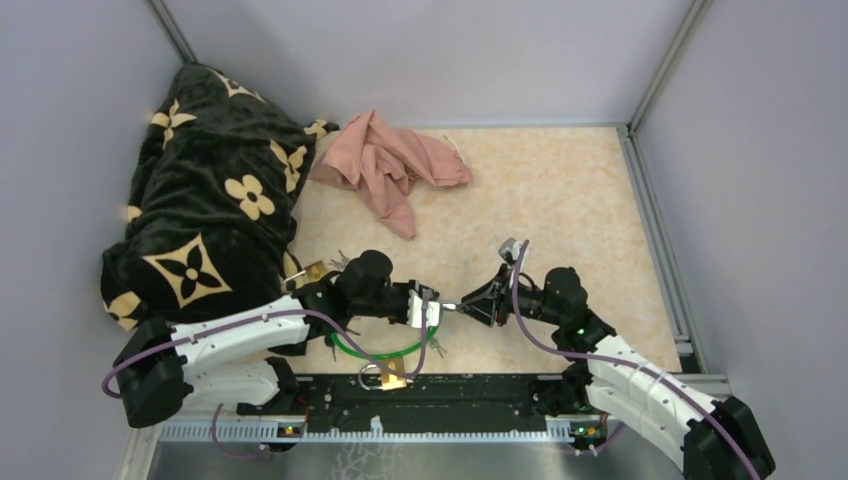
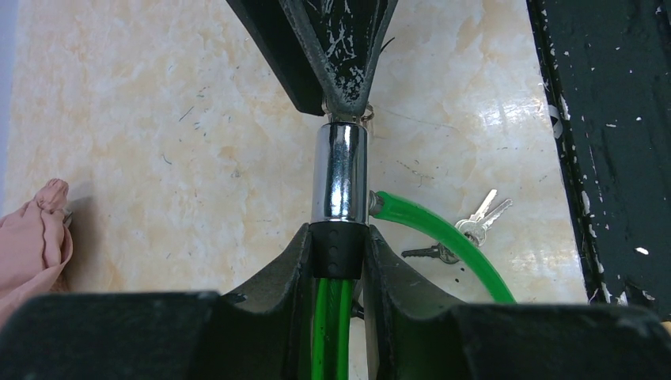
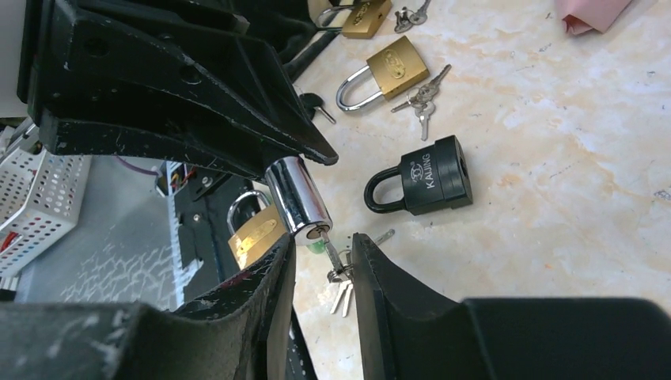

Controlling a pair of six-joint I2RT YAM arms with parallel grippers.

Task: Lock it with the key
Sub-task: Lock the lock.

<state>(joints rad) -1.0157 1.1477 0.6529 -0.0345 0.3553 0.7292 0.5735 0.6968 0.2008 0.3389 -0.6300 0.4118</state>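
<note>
A cable lock has a chrome cylinder with a black collar and a green cable. My left gripper is shut on the collar and holds the cylinder off the table, pointing at the right gripper. In the right wrist view the cylinder has a key in its keyhole, and two more keys lie on the table behind it. My right gripper is open, its fingers either side of the key; the key's head is close to the right finger. In the top view the grippers meet tip to tip near the table's front.
A black padlock and brass padlocks with loose keys lie on the table around the left arm. A pink cloth lies at the back, a black flowered blanket at the left. A black rail runs along the near edge.
</note>
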